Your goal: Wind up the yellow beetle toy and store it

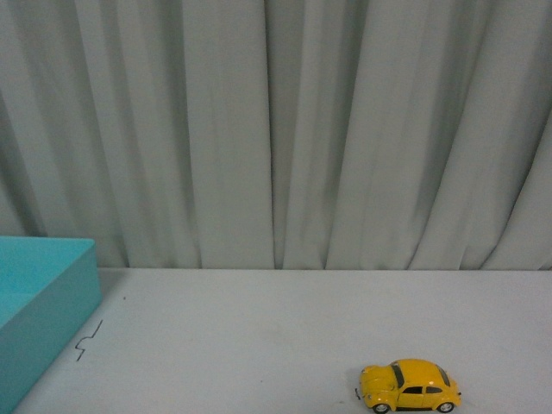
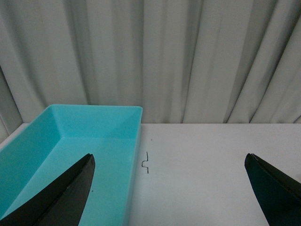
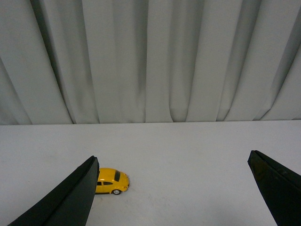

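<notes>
Black fingers on both arms. The left gripper point(image 2: 169, 157) is spread wide with nothing between the fingers. The right gripper point(image 3: 173, 156) is the same, wide apart and empty. Neither arm shows in the front view.

The yellow toy car point(image 1: 407, 387) stands on its wheels on the white table point(image 1: 285, 336), low and to the right in the front view, on your right arm's side. In the right wrist view the car point(image 3: 113, 182) is partly hidden behind one finger, at the edge of the gap and not lined up for a pinch.

Risks, as judged:
- The wheels probably roll freely. If you touch an end first, the car will likely run away along its length.
- The shell is glossy and rounded. A pinch placed high on the roof may squeeze it out, so go low across the doors.
- Once wound, any loss of grip would let it shoot across the table, possibly off an edge.

Heading: the long axis runs left to right across the front view, nearly side-on to you. The nose reads as pointing to your left, turned slightly toward the camera. At this size the call is not firm.

Farther back and left there is a small dark squiggle point(image 1: 89, 339) on the table. Just left of it is the open teal box point(image 1: 52, 289), well apart from the car, so expect a long carry. A grey pleated curtain point(image 1: 276, 129) closes off the back.
</notes>
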Controlling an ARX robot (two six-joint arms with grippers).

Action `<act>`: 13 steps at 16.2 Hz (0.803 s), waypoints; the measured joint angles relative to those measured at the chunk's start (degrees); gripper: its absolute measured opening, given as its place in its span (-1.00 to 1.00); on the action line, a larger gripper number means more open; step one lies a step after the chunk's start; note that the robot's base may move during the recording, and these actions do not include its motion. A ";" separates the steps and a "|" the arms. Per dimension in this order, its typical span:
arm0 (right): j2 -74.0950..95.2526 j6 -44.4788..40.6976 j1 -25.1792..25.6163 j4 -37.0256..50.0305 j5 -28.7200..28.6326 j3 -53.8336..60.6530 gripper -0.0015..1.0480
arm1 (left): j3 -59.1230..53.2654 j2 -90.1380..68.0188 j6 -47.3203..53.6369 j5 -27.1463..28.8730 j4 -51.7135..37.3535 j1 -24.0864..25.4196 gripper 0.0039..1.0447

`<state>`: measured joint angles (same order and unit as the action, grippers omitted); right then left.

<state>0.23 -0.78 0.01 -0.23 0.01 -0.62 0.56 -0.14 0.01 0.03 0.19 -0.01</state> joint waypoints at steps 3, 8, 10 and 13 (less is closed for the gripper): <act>0.00 0.00 0.00 0.00 0.00 0.00 0.87 | 0.00 0.00 0.00 0.00 0.00 0.00 0.88; 0.00 0.00 0.00 0.00 0.00 0.00 0.87 | 0.00 0.00 0.00 0.00 0.00 0.00 0.88; 0.79 2.36 1.92 -1.11 -5.66 -0.24 0.87 | 0.00 0.00 0.00 0.00 0.00 0.00 0.88; 21.92 12.28 19.98 21.09 -34.32 -0.26 0.87 | 0.00 0.00 0.00 0.02 -0.02 0.00 0.88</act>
<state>22.15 11.51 19.99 20.86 -34.30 -0.89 0.56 -0.14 0.01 0.05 0.16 -0.01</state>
